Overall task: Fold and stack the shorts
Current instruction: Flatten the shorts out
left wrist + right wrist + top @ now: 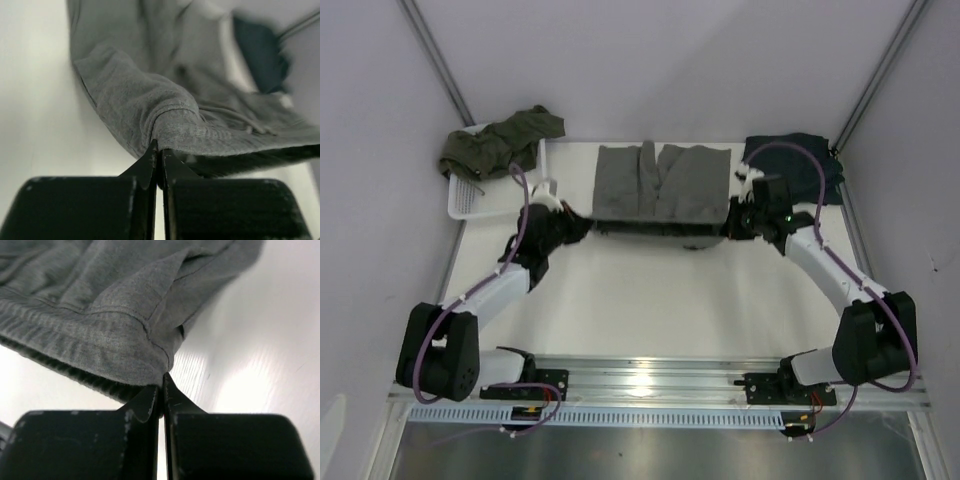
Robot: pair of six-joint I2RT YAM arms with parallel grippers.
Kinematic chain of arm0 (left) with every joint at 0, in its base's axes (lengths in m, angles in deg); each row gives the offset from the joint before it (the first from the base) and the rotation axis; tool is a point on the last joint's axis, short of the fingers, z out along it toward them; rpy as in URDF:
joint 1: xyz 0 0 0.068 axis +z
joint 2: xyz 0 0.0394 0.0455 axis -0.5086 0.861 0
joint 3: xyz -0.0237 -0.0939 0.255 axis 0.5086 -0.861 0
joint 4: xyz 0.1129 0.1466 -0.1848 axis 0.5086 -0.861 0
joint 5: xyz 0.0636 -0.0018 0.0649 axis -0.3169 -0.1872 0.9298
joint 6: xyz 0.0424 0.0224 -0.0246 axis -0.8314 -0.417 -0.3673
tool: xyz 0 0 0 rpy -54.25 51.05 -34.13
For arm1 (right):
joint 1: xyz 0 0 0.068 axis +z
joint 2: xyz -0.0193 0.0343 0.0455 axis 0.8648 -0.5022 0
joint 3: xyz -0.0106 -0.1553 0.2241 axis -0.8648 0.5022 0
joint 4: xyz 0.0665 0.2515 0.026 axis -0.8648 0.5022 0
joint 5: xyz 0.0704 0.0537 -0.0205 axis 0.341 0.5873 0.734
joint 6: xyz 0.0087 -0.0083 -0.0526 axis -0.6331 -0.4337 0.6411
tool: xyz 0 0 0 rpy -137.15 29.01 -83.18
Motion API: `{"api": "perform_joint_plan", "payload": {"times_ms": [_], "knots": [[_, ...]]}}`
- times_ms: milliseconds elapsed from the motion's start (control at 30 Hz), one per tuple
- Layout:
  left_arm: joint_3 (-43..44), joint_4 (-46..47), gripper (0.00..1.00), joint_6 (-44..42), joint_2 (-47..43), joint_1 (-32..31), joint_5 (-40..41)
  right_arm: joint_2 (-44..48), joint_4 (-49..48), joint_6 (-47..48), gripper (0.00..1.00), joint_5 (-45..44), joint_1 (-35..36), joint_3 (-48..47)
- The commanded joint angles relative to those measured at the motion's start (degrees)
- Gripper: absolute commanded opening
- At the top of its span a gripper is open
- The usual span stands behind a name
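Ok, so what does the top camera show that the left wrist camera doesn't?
Only the top view: the olive shorts heaped on the white basket, both arms, and the right jaws at the other end of the grey shorts. Only the left wrist view: close up, the left jaws pinched shut on a fold of the grey cloth's edge. Both: the grey shorts held up over the table, with the navy shorts beyond them.

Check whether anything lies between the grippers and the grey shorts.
Nothing visible does. The left gripper and right gripper are each shut on a near corner of the grey shorts. The navy shorts and olive shorts lie off to the sides.
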Motion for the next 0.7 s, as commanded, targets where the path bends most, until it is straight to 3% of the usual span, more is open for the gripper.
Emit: {"api": "perform_joint_plan", "payload": {"times_ms": [0, 133, 200, 300, 367, 400, 433, 500, 533, 567, 667], "knots": [[-9.36, 9.19, 0.00, 1.94, -7.56, 0.49, 7.58, 8.22, -6.64, -3.06, 0.00, -5.43, 2.45, 12.82], [-25.53, 7.42, 0.00, 1.51, -19.67, -4.85, 16.43, 15.51, -5.06, -8.92, 0.00, -14.56, 9.74, 23.65], [-27.31, 3.83, 0.00, -0.07, -27.41, -8.99, 22.68, 19.37, -3.84, -12.10, 0.00, -16.77, 14.48, 26.23], [-27.84, -4.78, 0.02, -0.44, -35.42, -10.32, 22.88, 21.32, 1.34, -17.55, 0.00, -23.52, 22.22, 28.00], [-28.97, -11.87, 0.10, 0.61, -38.93, -10.40, 22.70, 21.50, 5.12, -21.07, 0.00, -27.14, 26.26, 28.52], [-29.33, -13.14, 0.14, 0.97, -42.17, -10.41, 21.22, 21.68, 5.22, -22.39, 0.00, -27.58, 30.45, 28.96], [-30.29, -14.71, 0.26, 1.41, -43.68, -10.41, 20.94, 22.29, 5.40, -23.71, 0.02, -28.63, 32.85, 29.31], [-31.79, -19.02, 0.37, 2.20, -47.98, -10.58, 21.29, 22.29, 6.88, -28.10, 0.14, -31.35, 40.12, 29.14], [-32.49, -20.43, 0.55, 2.20, -49.40, -10.58, 21.73, 21.95, 8.98, -29.59, 0.15, -34.94, 42.51, 28.71], [-32.50, -23.84, 0.64, 2.55, -50.71, -10.67, 22.34, 21.77, 10.22, -32.05, 0.17, -36.54, 44.89, 28.35], [-30.92, -29.82, 0.83, 3.25, -56.34, -10.67, 25.15, 21.68, 12.95, -35.66, 0.32, -39.98, 53.85, 27.73]]}}
